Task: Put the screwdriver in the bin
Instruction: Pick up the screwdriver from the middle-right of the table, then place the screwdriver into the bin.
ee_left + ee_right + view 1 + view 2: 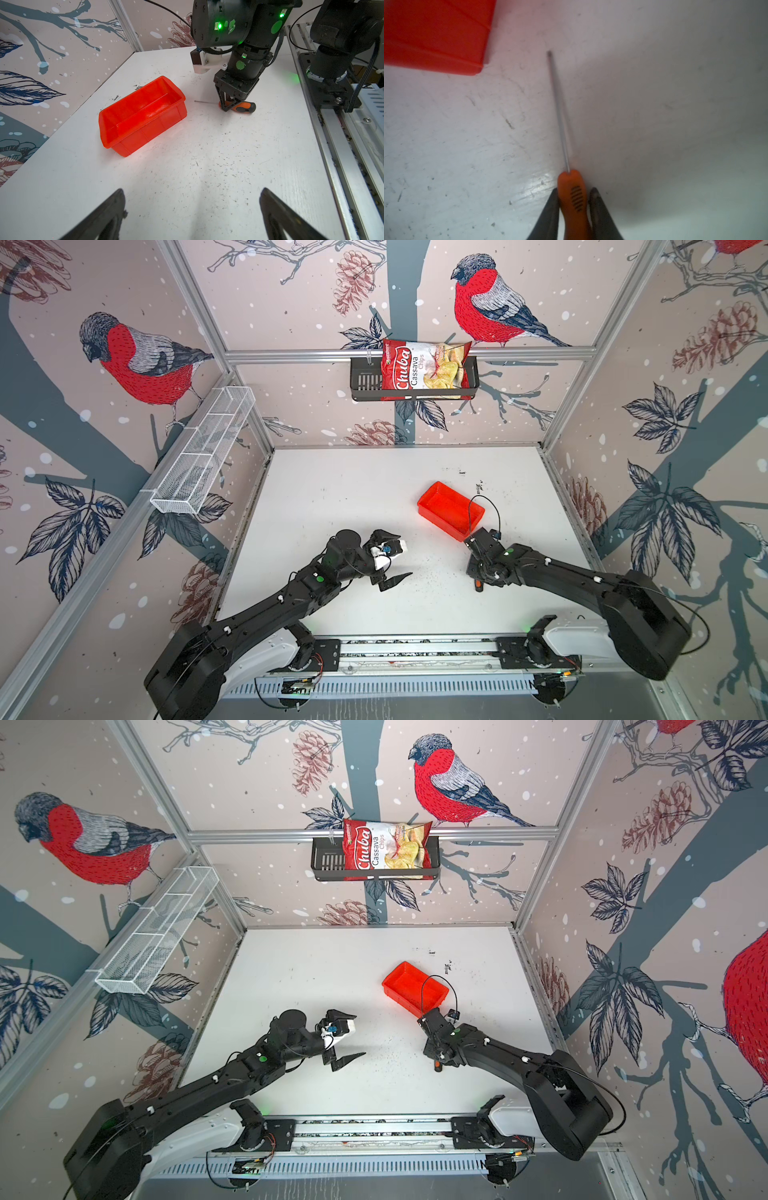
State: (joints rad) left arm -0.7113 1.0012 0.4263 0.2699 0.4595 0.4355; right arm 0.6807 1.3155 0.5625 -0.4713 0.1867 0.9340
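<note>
**A:** Orange and black, that handle. Is it the screwdriver (572, 199) in your right gripper (574, 190)?

**B:** Yes. You have the gripper pinched on the handle from both sides. The tool lies flat on the table (207, 155), on the robot-base side of the bin (151, 135). Its thin shaft points towards the bin's near corner, and the tip is close to that corner but apart from it.

**A:** And your left gripper (192, 189)?

**B:** It is spread wide over the table with nothing in it. It sits on the same base side of the bin, farther from it than the right one.

**A:** What is the surface like?

**B:** You're working on a white top, scuffed and dotted with dark specks. The walls (145, 360) around it carry paper printed with red-breasted birds, branches and pine cones.

**A:** What is beyond the bin?

**B:** A black basket (365, 383) hangs on the back wall with a chips bag (424, 369) in it. A white wire-mesh basket (203, 452) hangs on the side wall, on your left arm's side of the bin.

**A:** What's the count?

**B:** One screwdriver, one bin, two grippers, two baskets and one bag.
</note>
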